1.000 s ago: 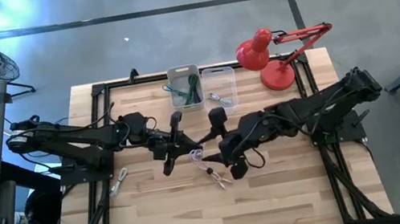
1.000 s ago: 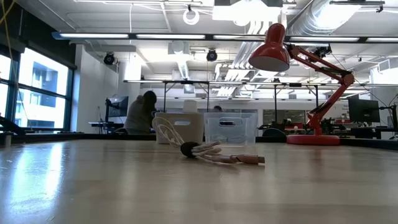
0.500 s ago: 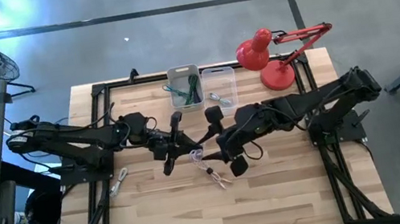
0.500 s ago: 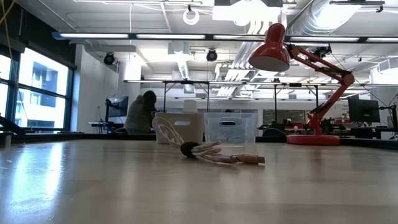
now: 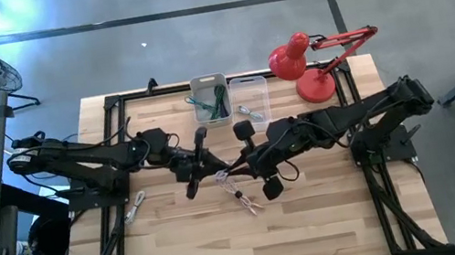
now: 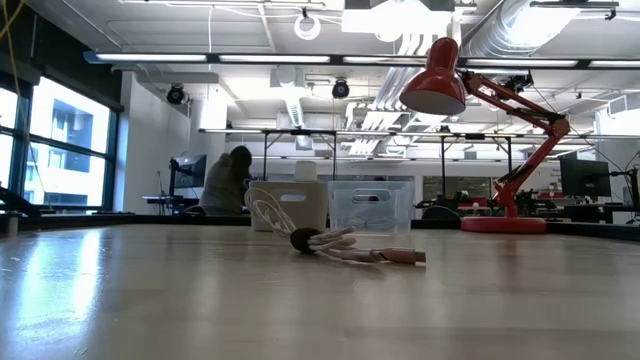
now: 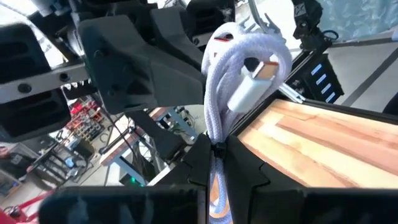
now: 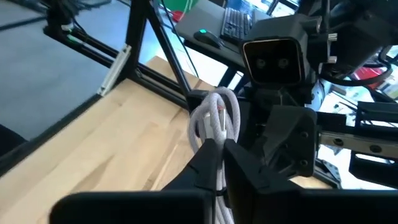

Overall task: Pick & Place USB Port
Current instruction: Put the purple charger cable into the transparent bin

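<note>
A coiled white USB cable (image 5: 225,180) hangs over the middle of the table between my two grippers. My left gripper (image 5: 213,169) reaches in from the table's left and is shut on it; its wrist view shows the coil (image 7: 231,74) and a white plug (image 7: 257,81). My right gripper (image 5: 237,170) comes from the table's right and is shut on the same coil (image 8: 214,118). A second, pinkish cable bundle (image 6: 345,247) lies flat on the table, nearer the front edge (image 5: 245,201). My left gripper pinches several loops of the white coil (image 7: 216,138) between its two fingers, coming in about level from the table's left. The coil sticks out past the fingertips with its plug end (image 7: 257,81) free, clear of the wood. My right gripper pinches the loops on the coil's other side (image 8: 210,135) between its two fingers, coming in about level from the table's right, facing the left gripper. The coil rises past the fingertips, above the table.
Two small bins (image 5: 211,100) (image 5: 249,101) with cables stand at the far middle, a red desk lamp (image 5: 309,63) at the far right. Another cable (image 5: 134,207) lies at the left. Black frame rails (image 5: 115,230) run along both table sides.
My right gripper has stayed at the white coil that my left gripper holds, and has shut on it. The coil and my left gripper have stayed where they were.
</note>
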